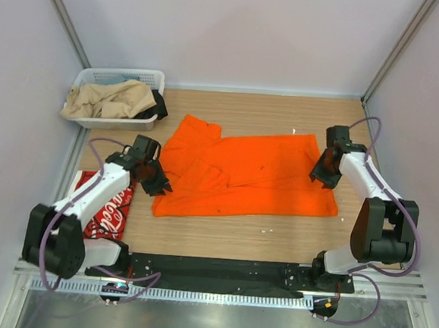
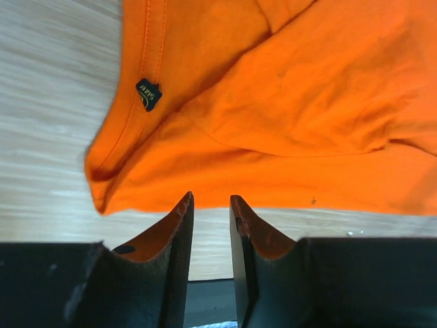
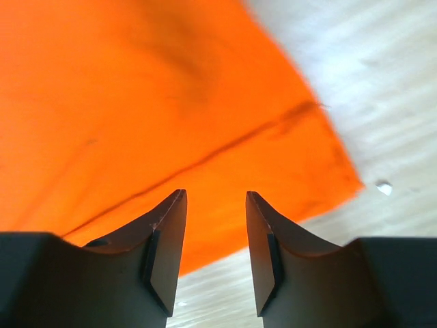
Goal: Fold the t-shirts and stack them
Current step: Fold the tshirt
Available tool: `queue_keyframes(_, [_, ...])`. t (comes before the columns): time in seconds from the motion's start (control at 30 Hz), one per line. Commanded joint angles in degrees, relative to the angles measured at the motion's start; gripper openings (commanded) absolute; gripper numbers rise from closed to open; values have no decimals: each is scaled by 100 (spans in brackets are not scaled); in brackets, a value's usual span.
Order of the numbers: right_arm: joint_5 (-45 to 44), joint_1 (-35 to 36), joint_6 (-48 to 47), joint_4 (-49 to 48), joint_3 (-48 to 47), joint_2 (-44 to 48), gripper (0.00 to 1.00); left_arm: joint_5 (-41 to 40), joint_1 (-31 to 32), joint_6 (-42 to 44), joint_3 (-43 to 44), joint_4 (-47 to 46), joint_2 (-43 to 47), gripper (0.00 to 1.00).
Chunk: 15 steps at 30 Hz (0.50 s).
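The orange t-shirt (image 1: 253,174) lies spread across the middle of the wooden table, with some folds on its left half. The red t-shirt with white lettering (image 1: 111,211) lies folded at the left edge, partly under the left arm. My left gripper (image 1: 159,183) is open and empty just above the orange shirt's left edge; its wrist view shows the collar with a dark label (image 2: 147,93). My right gripper (image 1: 321,175) is open and empty over the shirt's right edge, and its wrist view shows a hem corner (image 3: 321,171).
A white slatted basket (image 1: 152,78) with beige and dark cloth in it stands at the back left. Walls close in the table on three sides. A black rail (image 1: 219,270) runs along the near edge.
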State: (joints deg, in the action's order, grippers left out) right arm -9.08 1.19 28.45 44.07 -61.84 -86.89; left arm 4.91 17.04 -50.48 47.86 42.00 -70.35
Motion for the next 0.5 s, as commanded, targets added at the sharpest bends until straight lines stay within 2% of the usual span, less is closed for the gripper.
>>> queue_keyframes(0.0, [-5,-470,73,-12,540,242,40,423,63,29,-206,-771,-549,29])
queue_keyframes(0.07, [-50,-681,117,-83,682,252,35,336,72,12,-285,-973,-865,29])
queue_keyframes(0.2, [3,-822,135,-337,867,33,32,37,63,117,-154,-1018,-1515,29])
queue_keyframes(0.33, [20,-831,73,-470,1016,-328,32,-402,37,398,232,-974,-2193,29])
queue_keyframes(0.47, [-242,-822,-128,-575,1104,-670,34,-456,-95,793,663,-843,-2835,29])
